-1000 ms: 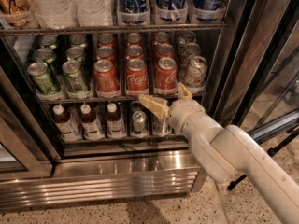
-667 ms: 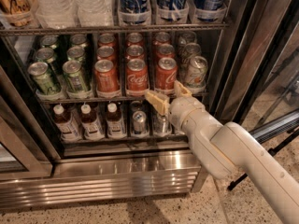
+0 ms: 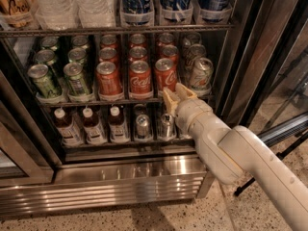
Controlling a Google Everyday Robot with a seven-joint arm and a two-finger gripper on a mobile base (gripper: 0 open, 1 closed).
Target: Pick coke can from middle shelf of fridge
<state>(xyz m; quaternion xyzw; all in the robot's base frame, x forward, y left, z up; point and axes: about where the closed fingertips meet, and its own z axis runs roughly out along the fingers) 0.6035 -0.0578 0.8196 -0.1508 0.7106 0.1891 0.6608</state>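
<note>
Camera view, looking down into the fridge (image 3: 237, 66). On the middle shelf (image 3: 96, 101), in clear-white lane trays: two lanes of green cans (image 3: 76, 77) at the left, lettering too small to read; three lanes of red cans; one lane of silver-white cans (image 3: 200, 73) at the right, with green and red marks but no legible word. White Coca-Cola script plain on the middle red can (image 3: 140, 79) at the front of the centre red lane. Same script, partly turned away, on the coke can (image 3: 165, 74) at the front of the right red lane, upright, just left of the front silver-white can. Rear cans of every lane half hidden behind the front ones, only tops and shoulders showing.

Just below and in front of that coke can, the pincer (image 3: 176, 94): beige fingers (image 3: 169, 100) parted a little, gripping nothing, tips about level with the can's base and the shelf edge; contact with either impossible to tell. Behind it the beige arm (image 3: 250, 162), running off the lower right corner and covering part of the rack below.

Above, cut off by the top edge: blue Pepsi bottles (image 3: 136, 1) with the round logo, clear water bottles (image 3: 53, 1), and a yellowish container (image 3: 17, 1) with dark script impossible to make out. Below: brown bottles (image 3: 91, 125) with white caps, labels unreadable, and silver can tops (image 3: 143, 125). At the bottom, the ribbed steel grille (image 3: 110, 189).
</note>
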